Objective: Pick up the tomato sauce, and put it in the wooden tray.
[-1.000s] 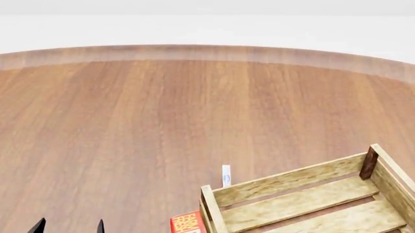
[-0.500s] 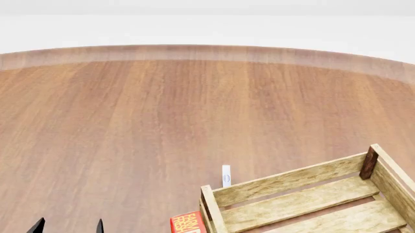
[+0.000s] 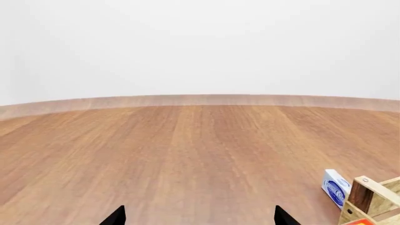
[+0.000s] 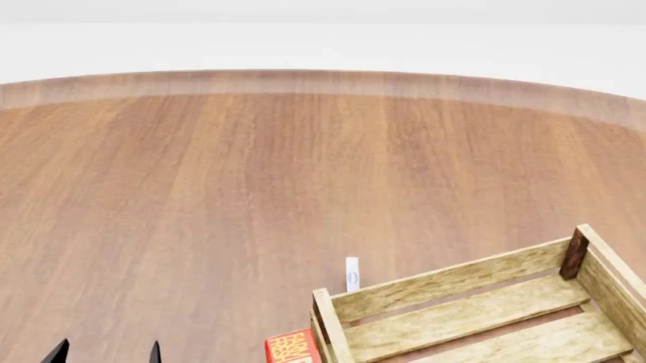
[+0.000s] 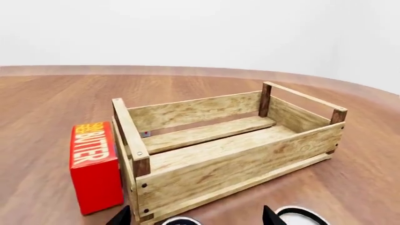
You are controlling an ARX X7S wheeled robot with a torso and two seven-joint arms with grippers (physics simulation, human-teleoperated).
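The wooden tray [image 5: 231, 150] sits on the round wooden table [image 4: 222, 197] just ahead of the right gripper [image 5: 196, 216], whose two dark fingertips stand apart at the frame edge with nothing between them. Close against the tray's short end, ahead of that gripper and toward the left arm's side, stands a red butter box [image 5: 95, 166], upright and almost touching the slats. The tray holds nothing that can be seen; through a gap in its slats a small pale thing shows, too small to tell apart. At the very edge of the right wrist view, next to the fingertips, two rounded rims [image 5: 299, 215] peek in, one pale and one dark; what they belong to cannot be told, so the tomato sauce cannot be placed with certainty in any view. The left gripper [image 3: 198, 216] is also spread wide, its tips over bare table, well apart from the tray. Ahead of it and off toward the right arm's side lies a small white-and-blue box [image 3: 336, 187], just beside the tray's corner post. The head view shows that same box as a thin white sliver [image 4: 352, 274] beyond the tray's far corner and only a corner of the butter box [image 4: 293, 348], while only the right wrist view takes in the whole tray.
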